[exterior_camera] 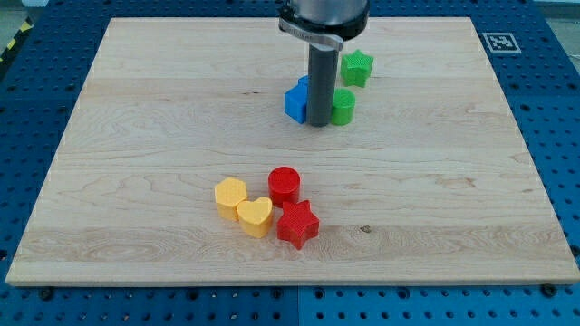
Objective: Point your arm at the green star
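Note:
The green star [358,67] lies near the view's top, right of centre. My tip [319,122] stands below and to the left of it, a short gap away. The tip sits between a blue block [295,102] on its left and a green round block [343,107] on its right, close to both. The rod hides part of the blue block.
A red cylinder [285,185], a red star [297,225], a yellow heart [256,216] and a yellow hexagon-like block [230,196] cluster in the lower middle of the wooden board [136,136]. A blue pegboard table surrounds the board.

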Robot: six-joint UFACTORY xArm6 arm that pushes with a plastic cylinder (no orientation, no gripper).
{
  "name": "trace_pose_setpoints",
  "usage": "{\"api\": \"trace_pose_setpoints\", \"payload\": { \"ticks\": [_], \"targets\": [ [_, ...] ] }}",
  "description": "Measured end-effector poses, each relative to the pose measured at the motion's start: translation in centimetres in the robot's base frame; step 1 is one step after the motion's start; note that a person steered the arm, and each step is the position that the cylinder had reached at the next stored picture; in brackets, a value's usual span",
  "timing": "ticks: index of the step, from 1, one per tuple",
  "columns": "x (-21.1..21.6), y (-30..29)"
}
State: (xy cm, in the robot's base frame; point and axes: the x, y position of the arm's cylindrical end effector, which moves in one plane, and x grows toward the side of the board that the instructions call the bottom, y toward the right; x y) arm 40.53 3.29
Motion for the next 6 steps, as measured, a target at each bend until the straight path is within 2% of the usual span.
{"api": "trace_pose_setpoints", "payload": {
  "ticks": [1,2,3,4,5,6],
  "targets": [
    [2.9,0.0],
    [7.2,2.9],
    [5.3,8.2],
    [-0.5,13.0],
    [-7.1,14.4],
    [-11.8,13.6]
  ]
}}
